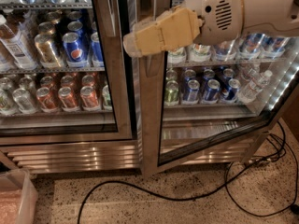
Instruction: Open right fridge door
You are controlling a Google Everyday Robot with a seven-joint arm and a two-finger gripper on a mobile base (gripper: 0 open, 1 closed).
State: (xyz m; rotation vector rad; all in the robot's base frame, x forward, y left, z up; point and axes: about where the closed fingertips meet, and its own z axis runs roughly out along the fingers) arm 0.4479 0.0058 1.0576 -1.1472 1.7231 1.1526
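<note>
At seven o'clock in the view, a clear plastic bin (16, 197) sits on the speckled floor. Above it, from nine to eleven o'clock, the left glass door (110, 78) stands shut in front of shelves of cans, a blue Pepsi can (74, 48) among them.

Just right of centre is the right fridge door (150, 125). Its steel edge runs from twelve down to six o'clock. Its bottom rail slants up towards three o'clock, so the door looks partly swung out, hinged on its right side.

At twelve o'clock, the tan gripper (135, 42) reaches leftward from the white arm (243, 8) and crosses the door's free edge. This is probably a good place for pulling the door wider. Whether the gripper is open, closed or holding anything, I cannot tell.

From six to four o'clock, a black cable (187, 198) loops across the floor and could lie in the door's path.
</note>
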